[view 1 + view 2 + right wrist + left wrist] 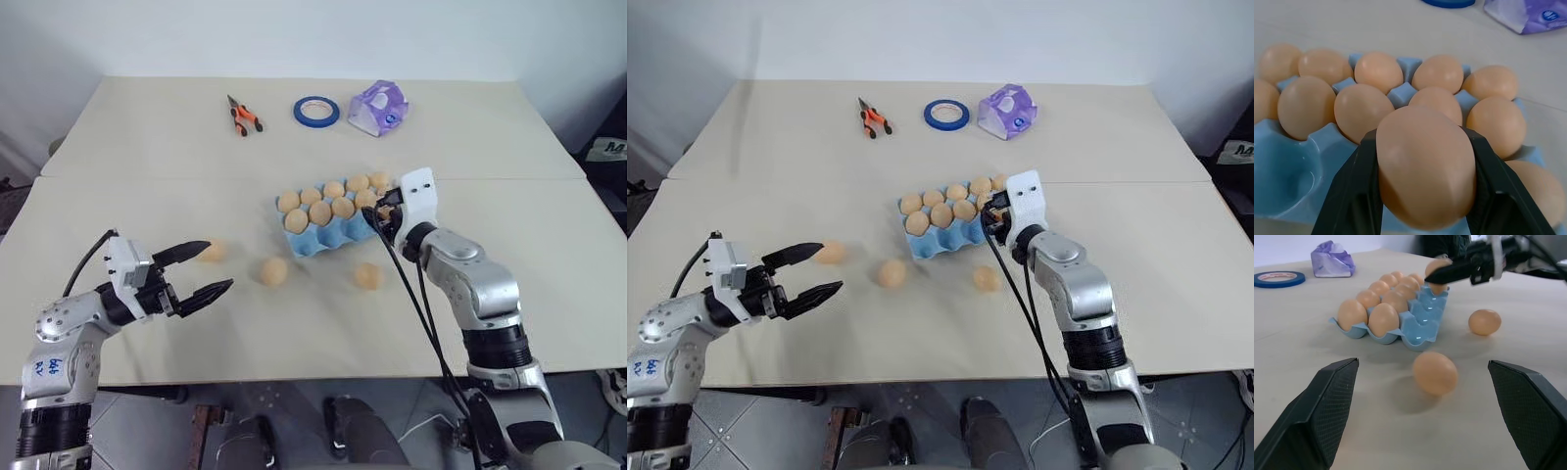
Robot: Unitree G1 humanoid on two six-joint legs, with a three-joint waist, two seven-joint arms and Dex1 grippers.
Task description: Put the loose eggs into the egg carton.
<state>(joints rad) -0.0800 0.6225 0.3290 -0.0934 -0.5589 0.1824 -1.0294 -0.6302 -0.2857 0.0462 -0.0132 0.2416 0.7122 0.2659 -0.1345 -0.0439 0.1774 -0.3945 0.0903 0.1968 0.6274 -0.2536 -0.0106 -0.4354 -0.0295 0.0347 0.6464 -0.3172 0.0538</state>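
While the right gripper (1422, 196) holds an egg (1425, 166) clamped between its two black fingers, it hangs over the near right end of the egg carton (328, 233), the light blue tray that sits near the middle of the front table (118, 211). The carton's far rows are full of tan eggs, and in the right wrist view an empty blue cup (1283, 176) shows on the near row beside the held egg. Three loose eggs lie on the table in front of the carton: one (369, 276) near the right arm, one (273, 271) just before the carton's left end, and one (213, 251) further left, close beyond the tips of the left gripper (208, 268). That left gripper stands wide open and holds nothing, its fingers pointing across the table toward the eggs; in its wrist view the middle egg lies between and beyond the two spread fingers. On the far table rest a pair of orange-handled pliers (242, 116), a blue tape ring (316, 111) and a purple-and-white plastic packet (379, 107), well apart from the carton.
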